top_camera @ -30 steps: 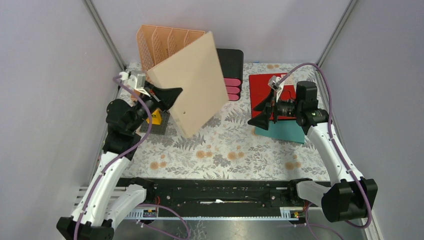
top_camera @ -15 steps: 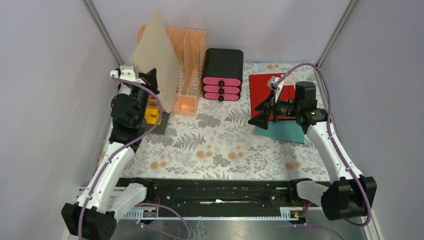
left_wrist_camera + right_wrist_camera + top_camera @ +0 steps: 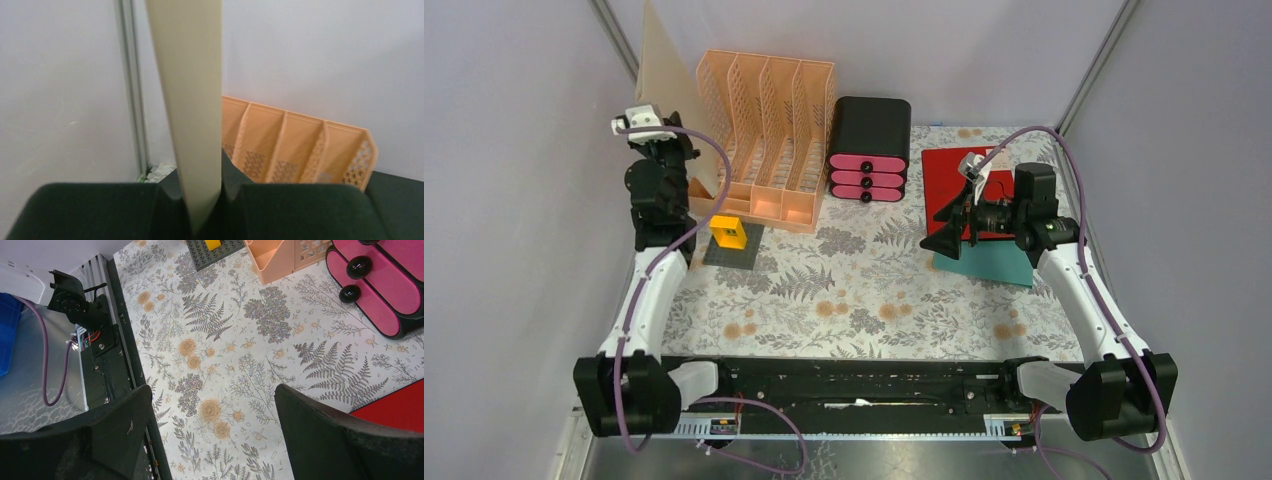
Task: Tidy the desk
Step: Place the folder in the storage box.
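Clamping beige board (image 3: 187, 90): left gripper (image 3: 202, 189)

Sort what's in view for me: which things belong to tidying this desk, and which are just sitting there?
In play: beige board in left gripper, orange rack, red sheet, teal sheet, desk.
Probably idle: drawer box, yellow block, grey plate.

Soft, even light, only faint shadows. The pale beige flat board (image 3: 192, 115) blurs close to my left wrist camera; the fern-printed cloth counter (image 3: 225, 365) looks crisp from my right.
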Motion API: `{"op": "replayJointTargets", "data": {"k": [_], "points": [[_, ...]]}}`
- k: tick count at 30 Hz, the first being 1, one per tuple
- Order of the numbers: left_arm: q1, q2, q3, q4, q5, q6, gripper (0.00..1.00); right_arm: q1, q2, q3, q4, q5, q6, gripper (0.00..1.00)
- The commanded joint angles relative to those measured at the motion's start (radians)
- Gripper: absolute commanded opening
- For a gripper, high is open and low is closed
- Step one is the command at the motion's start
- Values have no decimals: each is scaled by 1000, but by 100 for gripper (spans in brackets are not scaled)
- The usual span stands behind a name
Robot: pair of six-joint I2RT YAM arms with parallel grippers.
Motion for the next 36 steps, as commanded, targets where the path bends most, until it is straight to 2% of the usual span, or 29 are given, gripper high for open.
{"op": "replayJointTargets", "data": {"k": [1,9,17,25,36], "points": [[101,80,88,157,175,-13,0,-3,-2,20,-1,-2,-17,100],[197,250,128,242,409,-22,0,-3,16,19,0,-10,-14,100],[214,365,164,280,473,-2,0,-3,17,17,0,-9,-14,100],[221,505,276,271,563,33,0,-4,23,18,0,-9,-16,100],[221,638,337,373,629,14,0,-5,27,16,0,-12,-19,100]]}}
